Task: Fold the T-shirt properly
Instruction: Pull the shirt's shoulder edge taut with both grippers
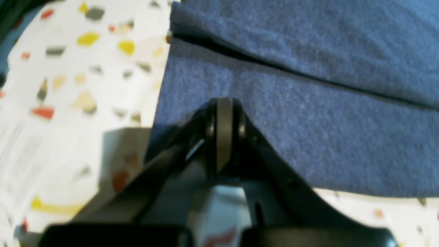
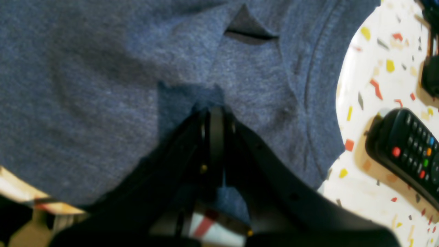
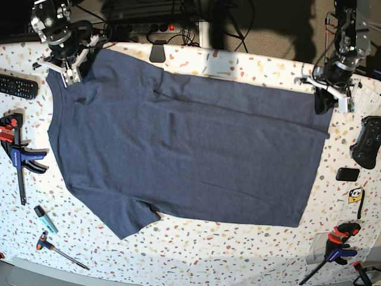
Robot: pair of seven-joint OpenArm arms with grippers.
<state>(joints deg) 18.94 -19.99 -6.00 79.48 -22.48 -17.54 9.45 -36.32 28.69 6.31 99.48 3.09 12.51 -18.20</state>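
1. Two grips are what this step rests on: my left jaws are pressed together at the hem edge of the T-shirt, and my right jaws are pressed together on the cloth just beside the collar.
2. In the wrist views a thin layer of blue fabric seems to be pinched in each, though I cannot be sure how much cloth is caught.
3. To do the fold well, I judge both ends should rise together and travel at the same pace, so the lifted edge stays taut and straight between them.
4. The edge I carry should land parallel to the opposite long side of the T-shirt, not slanted, or the fold will come out crooked.
5. I would keep the lift low, so the rest of the garment does not drag across the desk.
6. The remote control lies just beside the collar end of the T-shirt; my right arm should keep clear of it.
7. The T-shirt lies flat on the desk, spread sideways, collar towards the remote control and hem at the far end from it.
8. It is dark heathered blue, plain on the side showing, with one sleeve sticking out at the near edge.
9. A long crease already runs along its far edge.
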